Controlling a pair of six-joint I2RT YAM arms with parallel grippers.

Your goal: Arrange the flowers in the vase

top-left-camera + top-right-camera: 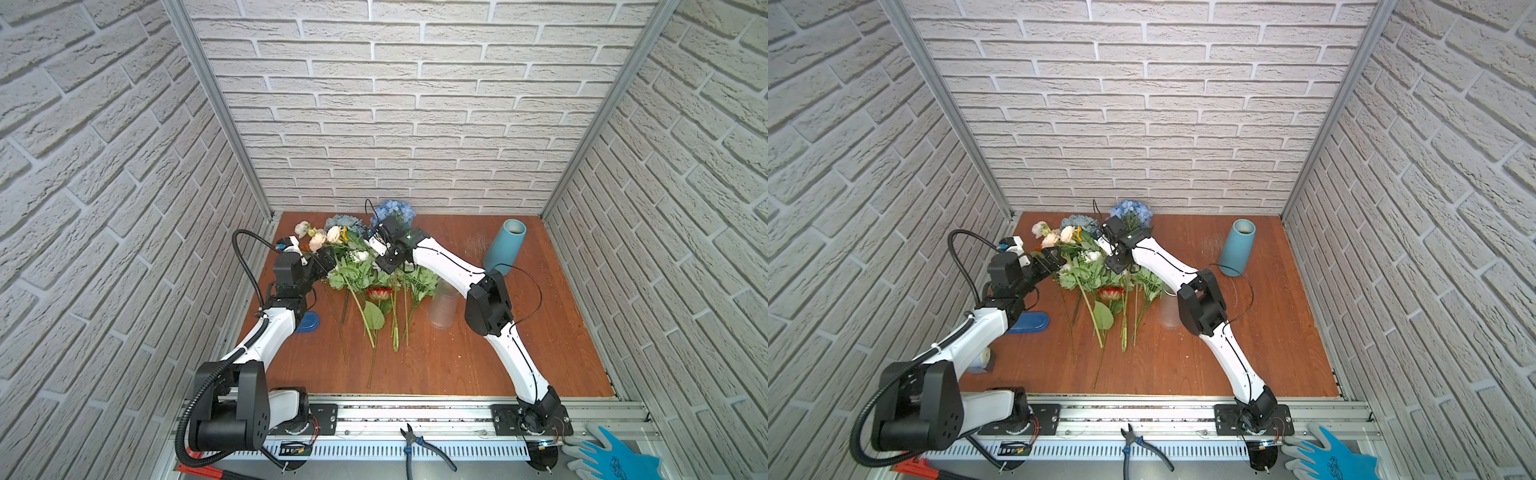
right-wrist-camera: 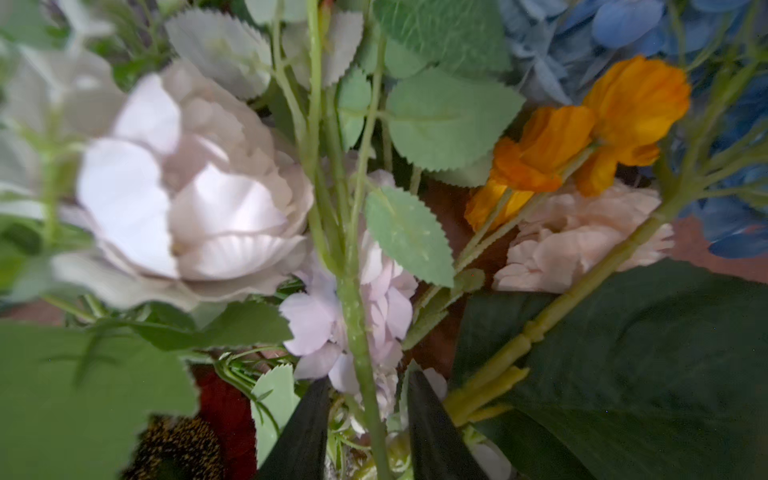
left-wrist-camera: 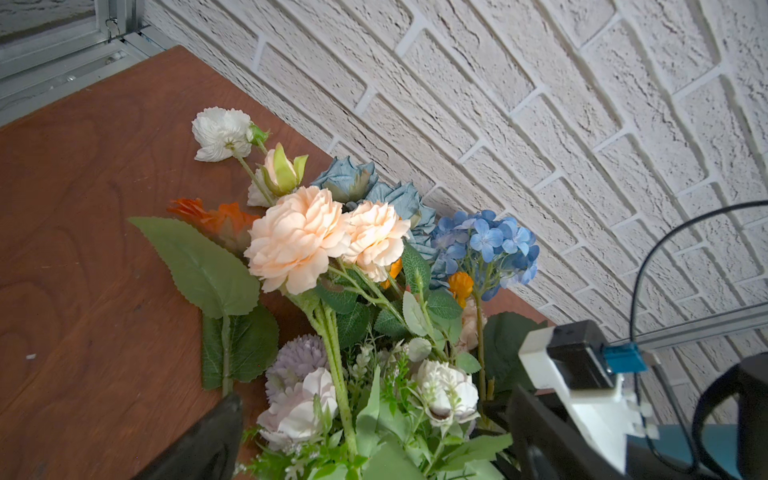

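So, Ben, where are the flowers [image 1: 353, 270]?

Ben: They lie in a heap on the brown bench [image 1: 478, 365], near the middle of both top views and a bit to the left. The blooms point to the back wall. The long stems point to the front.

Mia: What colours?

Ben: Peach roses [image 3: 299, 241], a blue hydrangea [image 1: 392, 210] at the very back, and a red daisy [image 1: 378, 294] low in the heap.

Mia: And the vases?

Ben: A blue vase [image 1: 505, 249] stands at the upper right of the bench, well apart from the heap. A clear vase [image 1: 442, 309] stands just right of the stems, beside the right arm [image 1: 488, 303].

Mia: What about the left claw [image 1: 328, 262]?

Ben: It is spread wide at the left edge of the heap, with blooms and leaves in front of it. It grips nothing.

Mia: And the right claw [image 2: 370, 378]?

Ben: It dips into the heap from the right. Its two dark fingers [image 2: 303, 432] stand a little apart, with one green stem [image 2: 353, 299] between them. The wrist view is blurry, but I think there is a gap on each side of the stem, so nothing is squeezed.
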